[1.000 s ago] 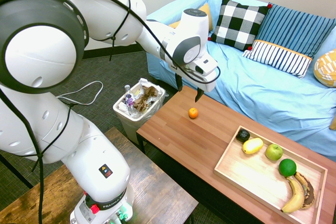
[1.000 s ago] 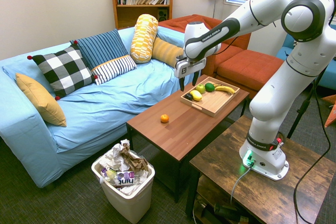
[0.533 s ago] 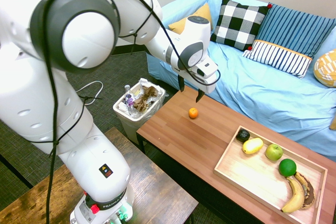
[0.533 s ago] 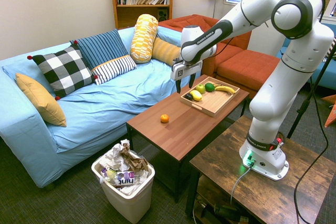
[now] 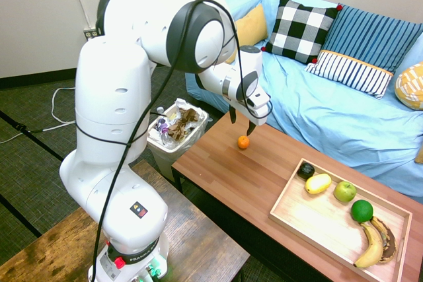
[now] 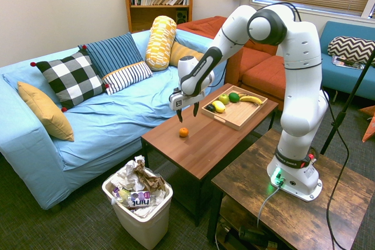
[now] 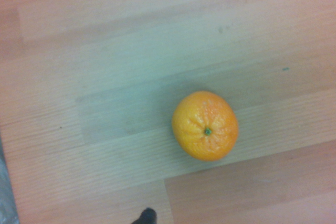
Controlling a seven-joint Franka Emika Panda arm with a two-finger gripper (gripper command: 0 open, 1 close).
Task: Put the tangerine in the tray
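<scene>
The tangerine (image 5: pixel 243 142) is seen resting on the bare wooden counter (image 5: pixel 244 176), near the end next to the white trash bin (image 5: pixel 173 130) and toward the edge facing the blue sofa (image 5: pixel 344 113). Open counter surface is left all around it, and a long clear stretch is seen between it and the tray (image 5: pixel 340 226), which is set well apart at the counter's other end. In the tray, a lemon (image 5: pixel 318 183), a green apple (image 5: pixel 344 191), a lime (image 5: pixel 361 211), a dark fruit (image 5: pixel 306 170) and a banana (image 5: pixel 372 246) are held along the far and end rims; its near part is bare.

The gripper (image 5: pixel 240 121) is held just above the tangerine, fingers spread apart and pointed down, nothing gripped. The fruit is not touched. In the wrist view the tangerine (image 7: pixel 205 125) is shown stem-up on the wood.
</scene>
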